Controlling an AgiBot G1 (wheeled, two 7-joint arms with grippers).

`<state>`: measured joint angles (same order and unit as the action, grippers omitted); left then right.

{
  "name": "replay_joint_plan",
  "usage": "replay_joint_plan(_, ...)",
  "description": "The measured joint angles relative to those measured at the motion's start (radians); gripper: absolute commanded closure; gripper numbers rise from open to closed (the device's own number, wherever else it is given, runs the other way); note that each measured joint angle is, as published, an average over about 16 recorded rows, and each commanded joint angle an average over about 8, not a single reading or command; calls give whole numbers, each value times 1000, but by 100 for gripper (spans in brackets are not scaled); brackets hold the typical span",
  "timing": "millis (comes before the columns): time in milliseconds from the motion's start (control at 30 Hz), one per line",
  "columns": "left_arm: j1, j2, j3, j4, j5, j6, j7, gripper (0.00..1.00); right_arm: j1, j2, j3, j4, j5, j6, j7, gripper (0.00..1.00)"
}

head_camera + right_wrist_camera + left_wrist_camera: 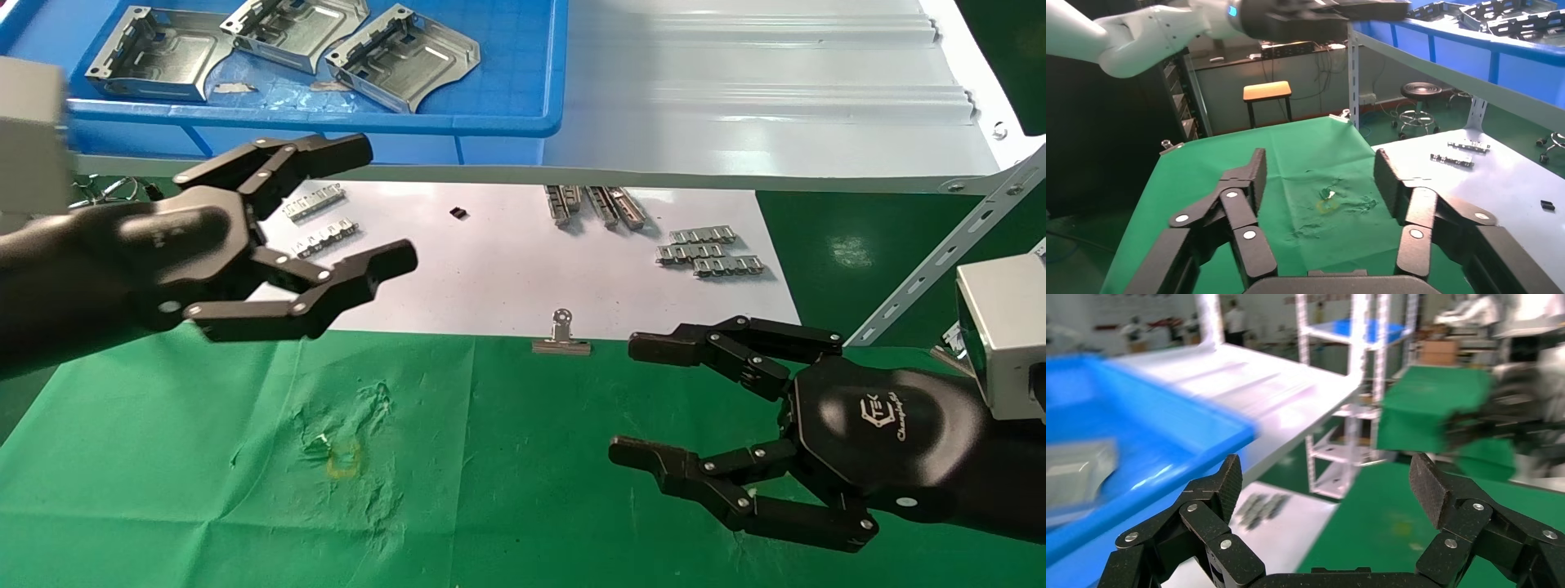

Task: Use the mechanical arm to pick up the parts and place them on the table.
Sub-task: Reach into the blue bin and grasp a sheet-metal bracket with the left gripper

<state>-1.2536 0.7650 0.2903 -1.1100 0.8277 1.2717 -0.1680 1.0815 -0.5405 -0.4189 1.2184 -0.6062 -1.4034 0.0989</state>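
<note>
"TEK" lettering marks the splayed right hand (625,400) above the table (204,457).

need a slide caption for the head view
Left end effector open and raised near the blue bin of parts; right end effector open over the green table.

Blue bin (523,106) on grey shelf (776,98); binder clip (561,336) below.

Left gripper (380,208) raised, right gripper (641,400) raised too, both fingers spread.
</note>
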Motion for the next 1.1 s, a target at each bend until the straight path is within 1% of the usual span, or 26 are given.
replay_joint_plan(233,-123,94,28,181,75,-62,57,0,0,0,0,0,0,0,0,100)
replay_joint_plan(567,-296,166,54,410,157,-120,123,0,0,0,0,0,0,0,0,100)
replay_joint_plan(1100,-650,292,166,850,372,-274,136,0,0,0,0,0,0,0,0,100)
